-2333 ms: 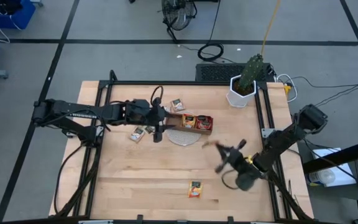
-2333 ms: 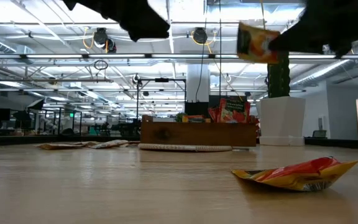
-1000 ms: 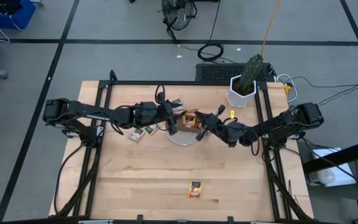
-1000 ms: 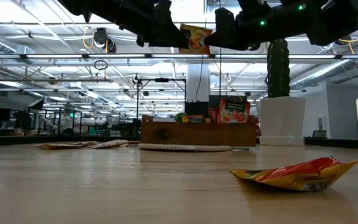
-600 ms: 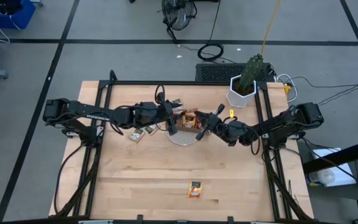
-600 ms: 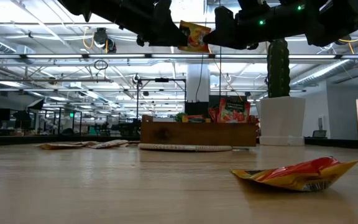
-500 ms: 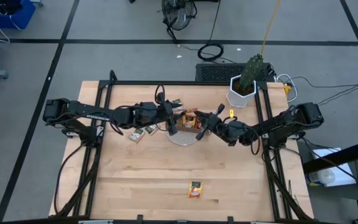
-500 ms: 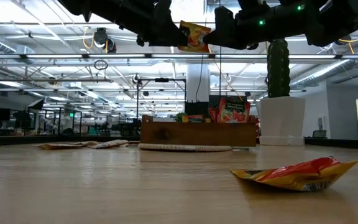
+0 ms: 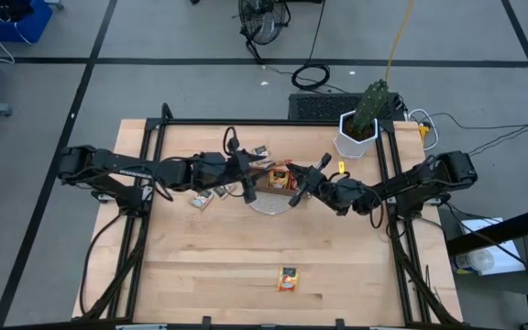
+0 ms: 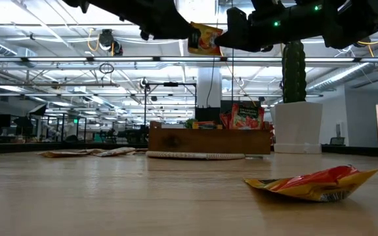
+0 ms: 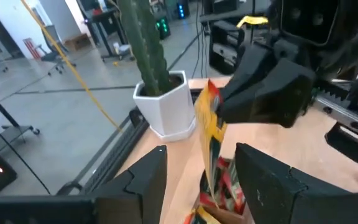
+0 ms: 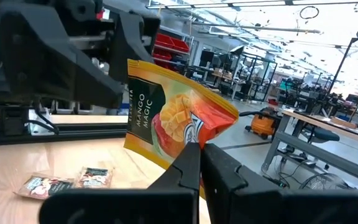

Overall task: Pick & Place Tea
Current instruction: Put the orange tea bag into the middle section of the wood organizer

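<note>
One sachet [image 12: 178, 127] in play | I'm holding it in the right jaws [image 12: 199, 163], clamped shut, above the tray [image 10: 209, 139] | left jaws [image 11: 201, 171] hanging open beside it, empty, likely for handover.

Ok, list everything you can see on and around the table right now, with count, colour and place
Held sachet: one, orange-yellow, in the air above the tray, pinched by the right gripper.
Loose sachet: one, orange-yellow and red, on the table's near middle.
Pale sachets: at least two, beige with dark labels, flat on the table left of the tray.
Wooden tray: one, brown, at the far middle, holding upright red and orange sachets.
Round mat: one, pale, flat in front of the tray.
Cactus pot: one, white with a green cactus, far right corner.
Table: one, light wood.
Left gripper: dark, jaws open, facing the held sachet.
Right gripper: dark, jaws shut on the held sachet.
</note>
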Available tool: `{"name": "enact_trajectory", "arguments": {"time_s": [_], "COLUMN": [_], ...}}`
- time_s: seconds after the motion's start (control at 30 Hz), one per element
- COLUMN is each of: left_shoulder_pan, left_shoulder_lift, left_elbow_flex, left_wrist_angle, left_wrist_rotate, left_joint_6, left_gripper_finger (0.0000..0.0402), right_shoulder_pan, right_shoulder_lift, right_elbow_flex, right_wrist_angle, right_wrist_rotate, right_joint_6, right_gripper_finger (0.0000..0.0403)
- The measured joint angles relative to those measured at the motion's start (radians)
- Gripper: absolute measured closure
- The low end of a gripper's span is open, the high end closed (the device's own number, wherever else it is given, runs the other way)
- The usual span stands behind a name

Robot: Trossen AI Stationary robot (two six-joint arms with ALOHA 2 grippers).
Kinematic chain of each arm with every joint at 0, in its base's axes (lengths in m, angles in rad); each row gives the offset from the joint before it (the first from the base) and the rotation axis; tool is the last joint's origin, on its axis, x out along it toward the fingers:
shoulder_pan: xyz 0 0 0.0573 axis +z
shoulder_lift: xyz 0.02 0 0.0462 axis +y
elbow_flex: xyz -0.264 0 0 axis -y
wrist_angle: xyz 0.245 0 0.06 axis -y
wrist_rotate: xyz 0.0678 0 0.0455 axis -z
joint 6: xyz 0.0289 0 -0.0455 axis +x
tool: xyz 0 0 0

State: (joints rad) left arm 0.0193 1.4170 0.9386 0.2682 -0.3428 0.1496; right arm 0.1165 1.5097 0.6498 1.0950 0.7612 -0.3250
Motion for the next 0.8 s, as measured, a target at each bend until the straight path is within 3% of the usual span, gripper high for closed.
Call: {"name": "enact_trajectory", "arguments": {"time_s": [0.8], "left_shoulder_pan": [0.040], "left_shoulder_lift": [0.018], "left_elbow_flex": [-0.002], "left_wrist_angle": [-0.003], "left_wrist_rotate": [0.036], "left_joint_6": [-0.093], "left_gripper_finger": [0.0211], "right_shoulder_pan": [0.000], "right_shoulder_lift": [0.000], "right_elbow_flex": [0.000], "right_wrist_angle": [0.015], "right_wrist_rotate": [-0.003], "right_joint_6": [-0.001], "right_gripper_finger": [0.0403]}}
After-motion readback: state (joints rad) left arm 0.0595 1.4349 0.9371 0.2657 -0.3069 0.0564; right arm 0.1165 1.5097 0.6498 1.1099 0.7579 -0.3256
